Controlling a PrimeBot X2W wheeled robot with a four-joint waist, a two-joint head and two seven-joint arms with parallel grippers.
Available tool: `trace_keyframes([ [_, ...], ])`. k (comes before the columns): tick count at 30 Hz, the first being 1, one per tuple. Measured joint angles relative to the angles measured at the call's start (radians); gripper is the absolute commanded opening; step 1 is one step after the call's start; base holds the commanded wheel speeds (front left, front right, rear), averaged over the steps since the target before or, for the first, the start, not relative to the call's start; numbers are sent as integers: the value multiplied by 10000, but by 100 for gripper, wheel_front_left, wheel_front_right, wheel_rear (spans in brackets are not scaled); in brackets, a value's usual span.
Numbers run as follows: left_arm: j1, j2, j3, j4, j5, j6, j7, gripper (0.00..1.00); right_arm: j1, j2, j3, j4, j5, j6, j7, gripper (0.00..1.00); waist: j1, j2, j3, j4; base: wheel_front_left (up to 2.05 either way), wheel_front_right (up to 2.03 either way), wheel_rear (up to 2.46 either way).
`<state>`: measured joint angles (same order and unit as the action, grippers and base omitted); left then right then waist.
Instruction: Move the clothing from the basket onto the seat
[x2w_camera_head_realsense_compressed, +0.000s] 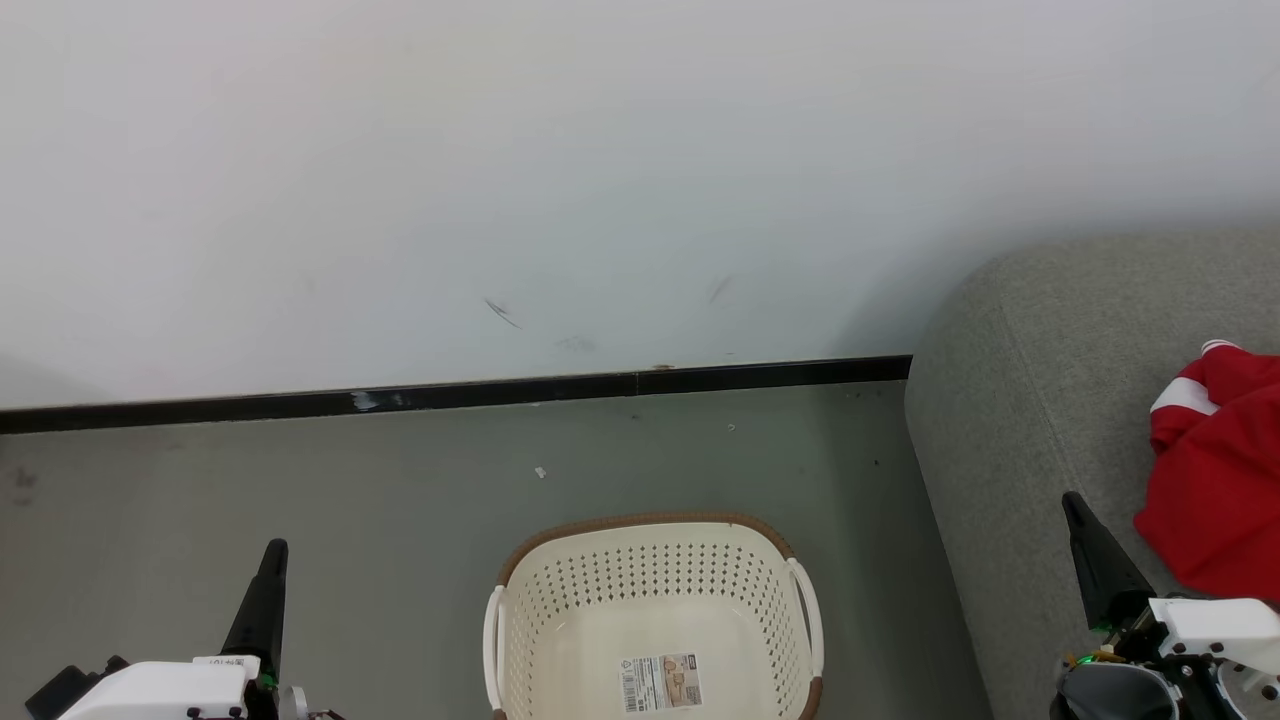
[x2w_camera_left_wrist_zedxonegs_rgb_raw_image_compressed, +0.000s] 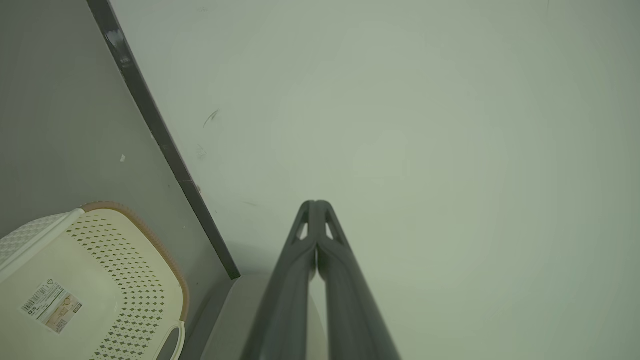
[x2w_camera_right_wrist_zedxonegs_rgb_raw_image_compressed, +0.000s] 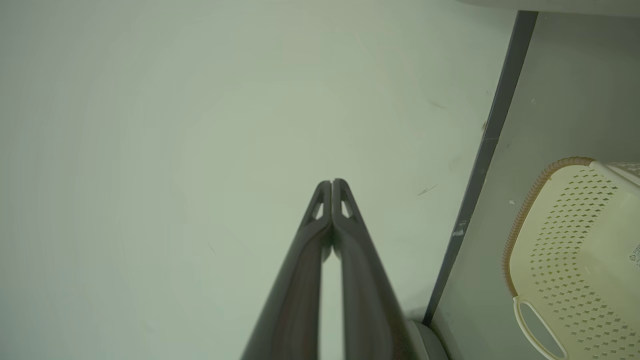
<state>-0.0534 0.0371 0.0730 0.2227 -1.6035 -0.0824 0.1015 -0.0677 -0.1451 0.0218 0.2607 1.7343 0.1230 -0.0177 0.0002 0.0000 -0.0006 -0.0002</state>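
Two tools show at the lower corners of the head view. The left tool (x2w_camera_head_realsense_compressed: 273, 552) hangs above the floor (x2w_camera_head_realsense_compressed: 300, 480), to the left of the basket (x2w_camera_head_realsense_compressed: 650, 523). In its wrist view the fingers are pressed together up to the tips and hold nothing. The basket stands on the floor near the wall (x2w_camera_head_realsense_compressed: 600, 150), and its bottom carries only a paper label (x2w_camera_head_realsense_compressed: 660, 682); I see no red cloth inside. Right of the basket is the seat (x2w_camera_head_realsense_compressed: 1010, 400). The right tool (x2w_camera_head_realsense_compressed: 1072, 500) is over the seat's near part, closed and empty too. The clothing (x2w_camera_head_realsense_compressed: 1215, 490) lies in a red heap on the seat, just to the right of this tool. I judge the task nearly finished. If the heap needs any touch, the right arm is much the nearer one.
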Motion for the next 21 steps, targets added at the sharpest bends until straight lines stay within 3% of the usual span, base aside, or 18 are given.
trace_keyframes([
  [21, -6, 0, 4, 38, 0, -8, 0, 0, -1, -10, 2, 6, 0, 0, 0, 0, 0, 0, 0, 0, 0, 0, 0],
])
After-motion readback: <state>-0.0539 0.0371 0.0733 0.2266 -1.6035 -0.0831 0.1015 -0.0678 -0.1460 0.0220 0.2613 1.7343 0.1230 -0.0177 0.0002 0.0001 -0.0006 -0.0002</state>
